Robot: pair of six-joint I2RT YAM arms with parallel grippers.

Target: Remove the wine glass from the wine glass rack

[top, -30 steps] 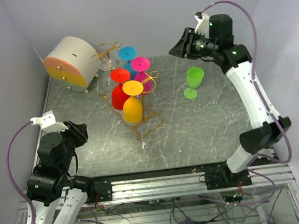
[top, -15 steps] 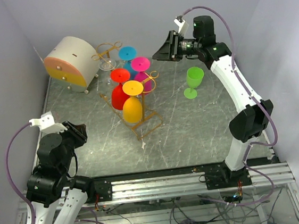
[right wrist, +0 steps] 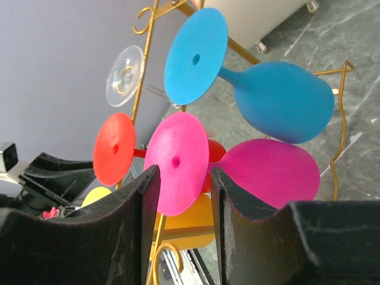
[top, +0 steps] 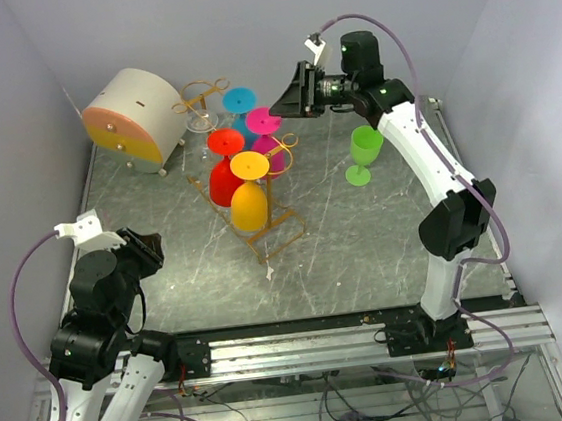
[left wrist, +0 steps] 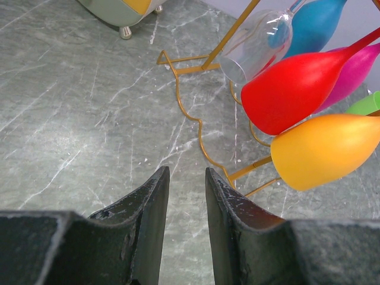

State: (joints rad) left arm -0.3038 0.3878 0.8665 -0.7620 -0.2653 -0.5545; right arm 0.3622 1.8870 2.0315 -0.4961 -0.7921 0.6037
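Gold metal wire rack (left wrist: 231, 34), smooth red glass (left wrist: 291, 95)

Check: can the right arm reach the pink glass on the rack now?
Probably yes. The right claw is open and lined up on the foot of the pink glass, with nothing between them; the blue glass hangs close.

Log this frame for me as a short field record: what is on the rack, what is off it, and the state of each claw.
rack: gold wire wine glass rack, on the table
hung on rack: clear glass, blue glass, pink glass, red glass, orange glass
off rack: green glass, upright, right of the rack
right claw: open, empty, facing the pink glass's foot
left claw: open, empty, near front left, apart from the rack
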